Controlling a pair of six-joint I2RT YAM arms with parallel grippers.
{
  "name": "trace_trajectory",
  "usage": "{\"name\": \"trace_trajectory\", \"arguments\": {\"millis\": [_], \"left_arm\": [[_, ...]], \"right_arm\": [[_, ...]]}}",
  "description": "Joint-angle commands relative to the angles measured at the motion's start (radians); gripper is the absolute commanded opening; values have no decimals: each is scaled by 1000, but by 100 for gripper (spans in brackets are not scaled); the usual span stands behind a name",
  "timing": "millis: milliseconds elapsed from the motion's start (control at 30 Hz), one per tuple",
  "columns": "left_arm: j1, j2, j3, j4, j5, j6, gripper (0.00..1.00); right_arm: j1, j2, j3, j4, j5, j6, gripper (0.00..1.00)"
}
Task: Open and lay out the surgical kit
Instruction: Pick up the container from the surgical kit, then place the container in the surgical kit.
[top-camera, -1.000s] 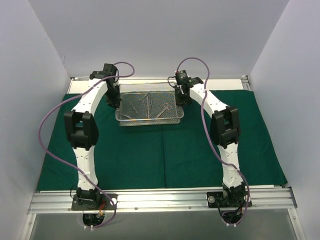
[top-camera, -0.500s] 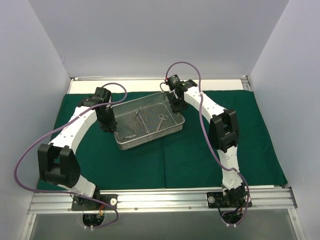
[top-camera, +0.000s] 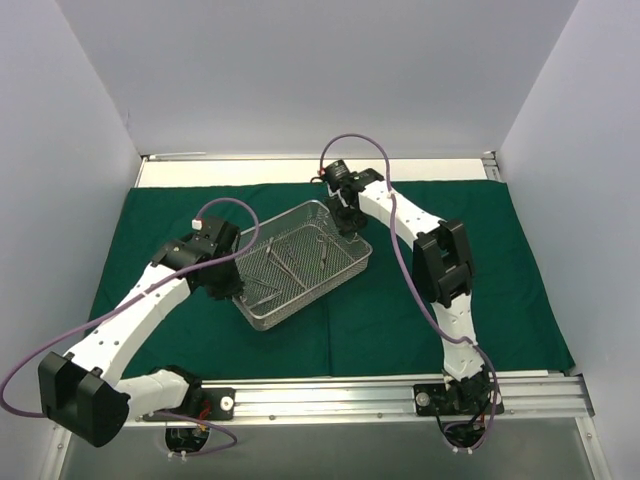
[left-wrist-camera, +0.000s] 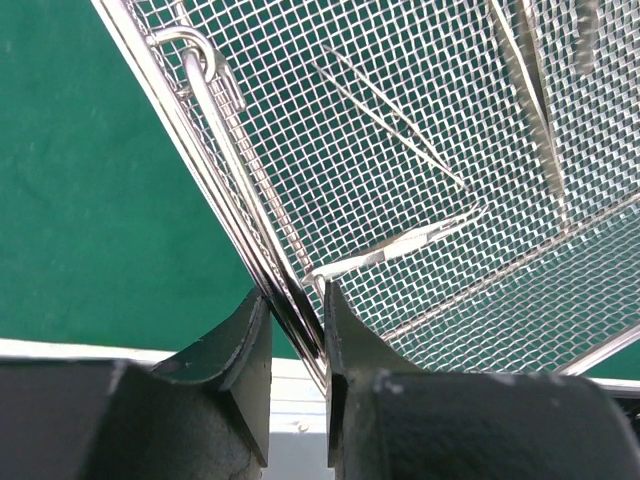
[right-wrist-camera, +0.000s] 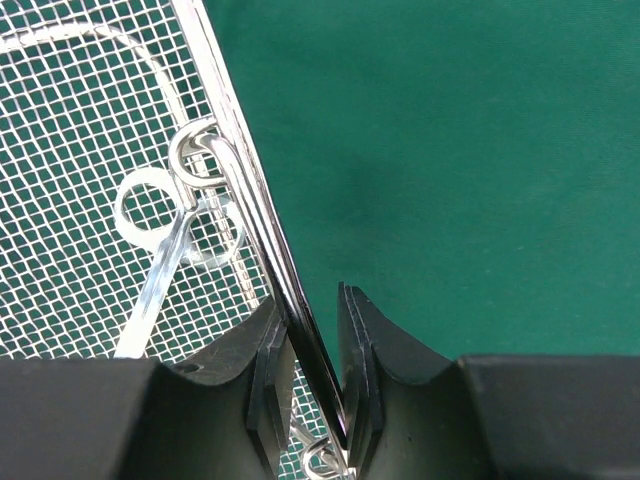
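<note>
1. the tray was askew over the middle of the drape, thin steel instruments inside.
2. the left pincer was clenched on the rim of its left end.
3. the right pincer was clenched on its far-end rim.

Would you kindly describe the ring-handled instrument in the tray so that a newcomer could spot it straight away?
Over the green drape, find the wire-mesh tray gripped at both ends. At the end pinched by the right gripper, just inside the rim, lies the ring-handled instrument. Its two finger rings set it apart from the slim straight pieces.
</note>
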Motion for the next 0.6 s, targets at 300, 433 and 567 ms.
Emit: {"name": "trace_trajectory", "arguments": {"millis": [300,433,567], "left_arm": [[-224,-103,-97,52,202,-4,2],[-234,-137,-118,58,204,-21,2],[-270,-128,-114,52,199,-35,2]], "right_arm": [[106,-81,25,236,89,71,0],[126,-59,51,230,111,65,0],[138,-52,48,236,117,68,0]]}}
